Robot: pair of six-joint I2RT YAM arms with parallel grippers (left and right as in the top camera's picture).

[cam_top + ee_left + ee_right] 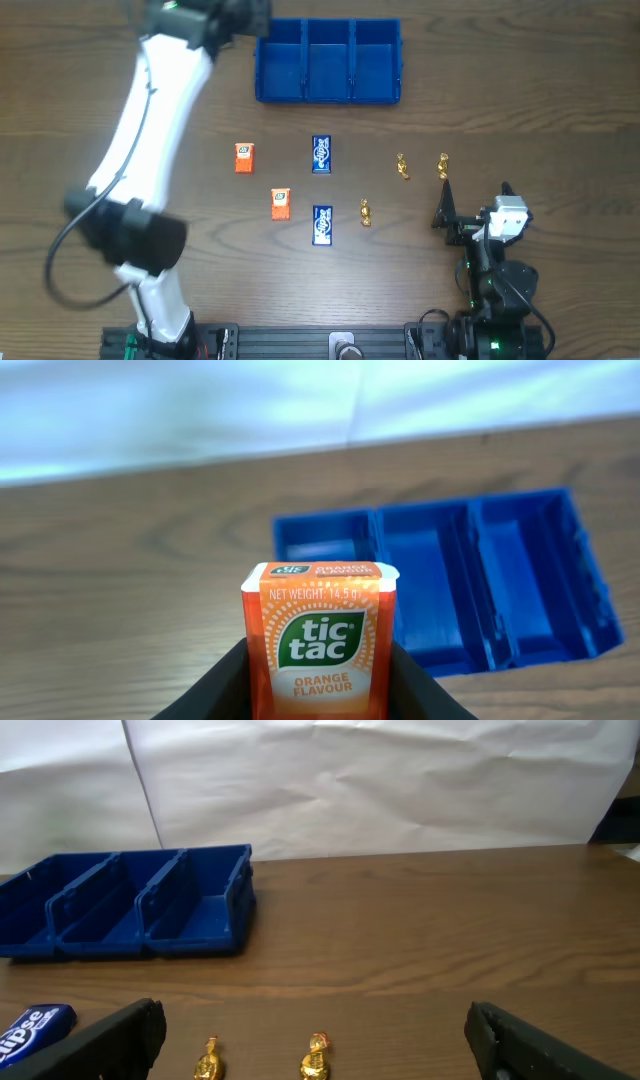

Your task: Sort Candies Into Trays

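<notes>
My left gripper point(320, 670) is shut on an upright orange candy box point(320, 638), held above the table short of the blue three-compartment tray point(450, 575). From above, that gripper point(232, 18) sits by the left end of the tray point(328, 90). On the table lie two more orange boxes point(244, 157) point(281, 203), two blue packets point(321, 154) point(322, 225) and three gold-wrapped candies point(402, 166) point(443, 165) point(366, 212). My right gripper point(472, 205) stands open near the right base, holding nothing, with two gold candies point(210, 1060) point(315, 1058) just ahead of it.
White paper backs the far edge of the wooden table. In the right wrist view the tray point(130, 905) stands far off and a blue packet point(30, 1025) lies to one side. Bare wood stretches right of the tray and left of the candies.
</notes>
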